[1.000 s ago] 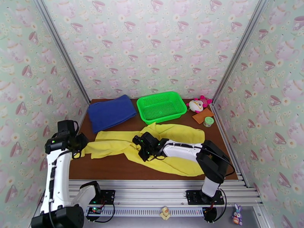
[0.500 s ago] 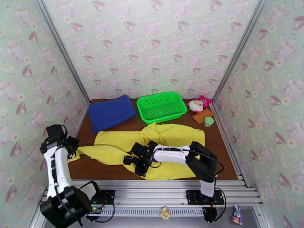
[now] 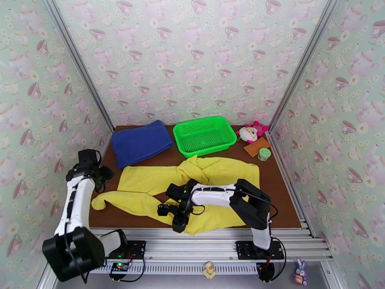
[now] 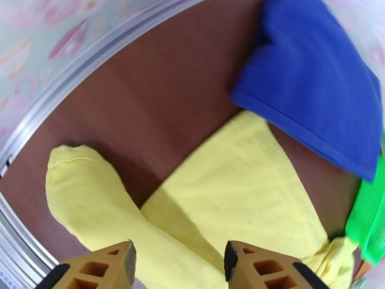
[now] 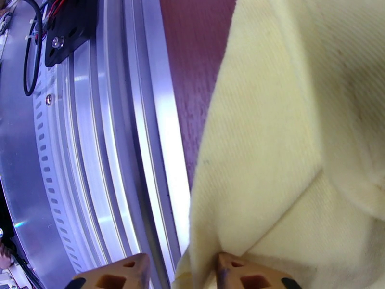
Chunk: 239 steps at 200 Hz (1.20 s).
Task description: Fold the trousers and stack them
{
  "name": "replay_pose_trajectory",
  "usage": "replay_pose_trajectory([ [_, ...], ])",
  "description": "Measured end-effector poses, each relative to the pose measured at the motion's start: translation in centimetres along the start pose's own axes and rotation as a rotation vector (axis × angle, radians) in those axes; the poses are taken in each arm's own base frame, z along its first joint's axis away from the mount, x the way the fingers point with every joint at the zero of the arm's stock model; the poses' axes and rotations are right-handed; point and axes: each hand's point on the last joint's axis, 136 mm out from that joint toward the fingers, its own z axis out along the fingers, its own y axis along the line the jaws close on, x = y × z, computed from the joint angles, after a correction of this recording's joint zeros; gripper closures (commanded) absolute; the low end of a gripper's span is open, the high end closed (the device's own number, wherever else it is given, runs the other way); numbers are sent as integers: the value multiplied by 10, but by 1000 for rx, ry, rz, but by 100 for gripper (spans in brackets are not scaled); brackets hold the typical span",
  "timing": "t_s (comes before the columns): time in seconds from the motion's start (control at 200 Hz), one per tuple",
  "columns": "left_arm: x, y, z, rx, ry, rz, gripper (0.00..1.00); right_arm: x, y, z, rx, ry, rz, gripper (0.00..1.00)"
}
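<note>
while the trousers (image 3: 216,170) were spread partly folded across the near tabletop (image 3: 277,189), the left fingers (image 4: 108,262) were held open above one leg and the right fingers (image 5: 243,273) open astride the near edge, apparently so the fold was kept undisturbed.

A brown wooden table (image 3: 277,185) sits inside a booth whose walls (image 3: 192,54) are papered with a pale green teacup-and-teapot pattern. At the far left of the table lies a dark blue folded cloth (image 3: 141,142), flat and neat. Just beside it, to the right, stands a bright green plastic basket (image 3: 204,135) with mesh sides. In the far right corner are three small things close together — a pink and white plush toy (image 3: 252,132), a brown square pad (image 3: 256,147) and a little jar with a green lid (image 3: 263,154). A ribbed metal rail (image 3: 192,237) runs along the near edge.
</note>
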Motion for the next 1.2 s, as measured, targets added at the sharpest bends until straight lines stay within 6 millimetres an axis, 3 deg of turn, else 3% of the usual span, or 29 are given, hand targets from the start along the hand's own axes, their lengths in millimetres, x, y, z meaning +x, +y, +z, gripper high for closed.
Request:
replay_pose_trajectory([
  [0.145,78,-51,-43,185,54,257,44,-5,4,-23,24,-87,-16,58],
  [0.225,109,-69,-55,269,111,318,44,-12,-3,-43,66,-164,-2,59],
  [0.356,170,-68,-41,266,235,389,44,-20,-38,-79,203,-301,75,57],
  [0.501,221,-48,-16,170,338,431,44,-17,-75,-90,283,-340,185,58],
  [0.771,263,-61,-12,223,369,409,42,-1,-99,-54,285,-232,278,60],
  [0.992,285,-46,10,168,393,393,41,-2,-100,-54,287,-230,286,60],
  [1.197,289,-61,16,211,382,350,39,-2,-100,-53,281,-222,293,66],
])
